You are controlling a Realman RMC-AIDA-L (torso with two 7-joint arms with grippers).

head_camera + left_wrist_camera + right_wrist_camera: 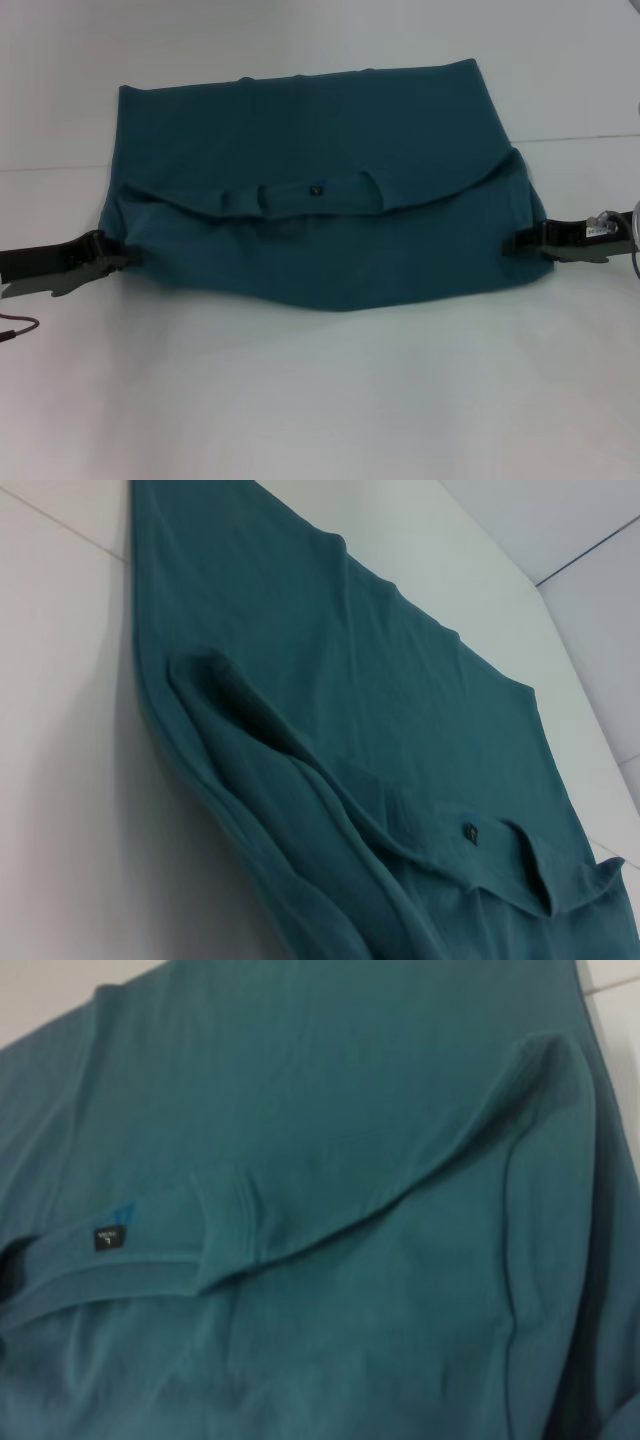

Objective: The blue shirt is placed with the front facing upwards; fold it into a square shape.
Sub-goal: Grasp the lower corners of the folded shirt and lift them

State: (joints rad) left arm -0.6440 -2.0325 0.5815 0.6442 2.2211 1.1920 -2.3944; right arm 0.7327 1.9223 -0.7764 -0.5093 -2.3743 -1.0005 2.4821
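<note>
From the head camera, the blue shirt (320,200) lies spread across the middle of the white table (320,400), partly folded into a broad block. The near part is doubled over, and its curved edge runs across the cloth from one side to the other. Along that edge sits the ribbed collar (310,192) with a small black label (316,188) at its middle. No lettering shows on the cloth that faces up. The left gripper (112,258) is held above the table at the shirt's near left corner, its dark fingers pinched on the cloth edge. The right gripper (518,243) sits at the shirt's near right corner, also touching the edge, but whether its fingers are apart or pinched on the fabric cannot be told. A thin cable (18,326) lies on the table beside the left arm.

In the left wrist camera, the shirt (330,720) fills most of the picture, its near edge lifted off the white table (60,780). A raised fold runs along its side, and the collar with the label (470,831) shows farther along. No fingers appear here.

In the right wrist camera, the shirt (350,1110) covers almost everything. The collar (220,1225) crosses the cloth, with the black label (108,1237) on it. A soft ridge of fabric runs along 1 side. No fingers appear here either.
</note>
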